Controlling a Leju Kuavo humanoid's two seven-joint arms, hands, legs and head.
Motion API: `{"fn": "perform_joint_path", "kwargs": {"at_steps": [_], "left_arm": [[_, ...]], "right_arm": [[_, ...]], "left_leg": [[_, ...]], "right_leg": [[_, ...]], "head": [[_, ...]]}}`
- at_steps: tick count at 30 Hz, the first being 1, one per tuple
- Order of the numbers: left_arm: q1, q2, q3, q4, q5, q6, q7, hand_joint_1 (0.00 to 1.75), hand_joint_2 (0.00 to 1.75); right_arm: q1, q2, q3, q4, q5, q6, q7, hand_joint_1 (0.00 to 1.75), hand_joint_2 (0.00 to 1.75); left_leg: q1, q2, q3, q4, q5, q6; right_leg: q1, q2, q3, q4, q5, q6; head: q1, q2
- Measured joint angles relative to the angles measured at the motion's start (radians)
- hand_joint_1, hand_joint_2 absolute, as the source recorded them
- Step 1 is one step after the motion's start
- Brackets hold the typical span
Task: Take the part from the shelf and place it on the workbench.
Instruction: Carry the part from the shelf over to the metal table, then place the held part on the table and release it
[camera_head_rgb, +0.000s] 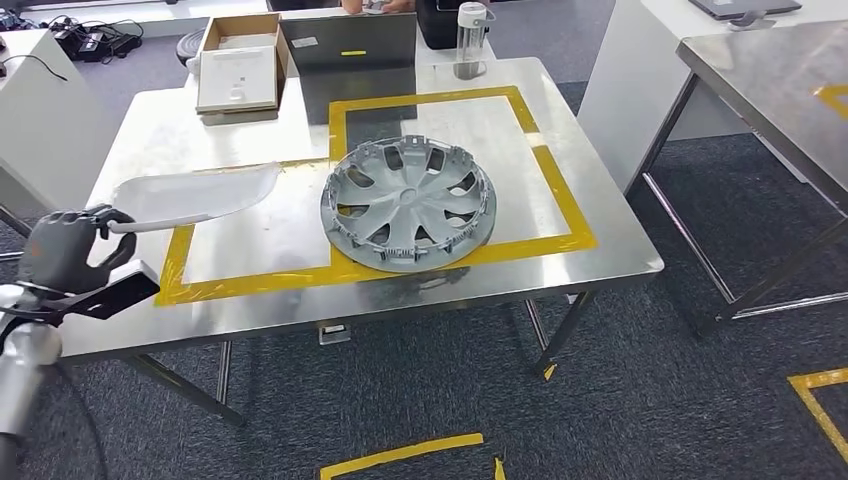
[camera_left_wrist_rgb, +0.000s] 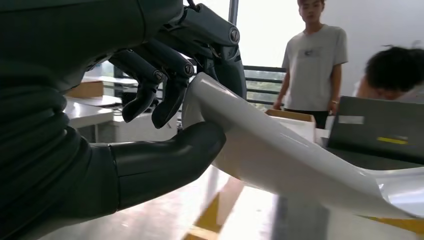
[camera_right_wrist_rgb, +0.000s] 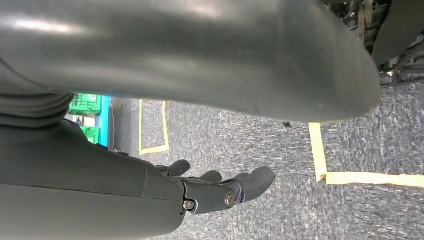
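Note:
The part is a long, thin white panel (camera_head_rgb: 195, 194), glossy and slightly curved. My left hand (camera_head_rgb: 62, 247) grips its near end at the workbench's left edge, thumb under and fingers over, as the left wrist view shows (camera_left_wrist_rgb: 280, 160). The panel's far end reaches over the yellow-taped area of the steel workbench (camera_head_rgb: 270, 240). My right hand (camera_right_wrist_rgb: 220, 190) hangs over the grey carpet with its fingers straight and nothing in it.
A grey wheel cover (camera_head_rgb: 408, 203) lies in the taped area right of the panel. An open cardboard box (camera_head_rgb: 240, 62), a dark laptop (camera_head_rgb: 350, 45) and a clear bottle (camera_head_rgb: 471, 38) stand at the far edge. Two people (camera_left_wrist_rgb: 315, 55) are behind the bench. Another steel table (camera_head_rgb: 780, 90) stands right.

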Motion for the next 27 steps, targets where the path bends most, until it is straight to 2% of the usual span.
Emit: {"fn": "perform_joint_path", "kwargs": {"at_steps": [5,10,14,22,26,27], "left_arm": [[-0.099,-0.14,-0.092,0.088,-0.022,0.0,0.017,1.55,1.75],[-0.147,-0.228,-0.141,0.127,-0.04,0.0,0.043,1.55,1.75],[-0.169,-0.26,-0.159,0.146,-0.045,-0.001,0.058,1.55,1.75],[-0.179,-0.266,-0.162,0.158,-0.037,0.001,0.063,1.55,1.75],[-0.179,-0.266,-0.162,0.157,-0.039,0.001,0.078,0.0,1.75],[-0.179,-0.266,-0.162,0.157,-0.039,0.001,0.083,0.0,1.75]], "right_arm": [[0.002,0.0,0.0,0.0,-0.005,-0.006,0.0,0.0,0.0],[0.004,0.0,0.0,0.0,-0.013,-0.01,0.0,0.0,0.0],[0.007,0.0,-0.001,0.0,-0.016,-0.014,0.0,0.0,0.0],[0.015,0.005,-0.002,0.0,-0.015,-0.016,0.0,0.0,0.0],[0.015,0.006,-0.002,0.0,-0.018,-0.016,0.0,0.0,0.0],[0.015,0.006,-0.002,0.0,-0.019,-0.016,0.0,0.0,0.0]], "left_leg": [[-0.003,0.002,0.001,0.001,0.0,0.001],[-0.004,0.002,0.001,0.001,0.0,0.001],[-0.004,0.003,0.0,0.001,0.0,0.002],[-0.004,0.004,0.0,0.0,0.0,0.003],[-0.004,0.004,0.0,0.0,0.001,0.003],[-0.004,0.004,0.001,0.0,0.001,0.002]], "right_leg": [[-0.003,0.002,0.0,0.0,0.002,0.002],[-0.005,0.003,0.0,0.0,0.002,0.003],[-0.005,0.004,0.0,0.0,0.001,0.003],[-0.005,0.004,0.0,0.0,0.002,0.003],[-0.005,0.004,0.0,0.0,0.002,0.003],[-0.005,0.004,0.0,0.0,0.002,0.003]], "head": [[0.0,0.0],[0.0,0.0],[0.0,0.0],[0.0,0.0],[0.0,0.0],[0.0,0.0]]}}
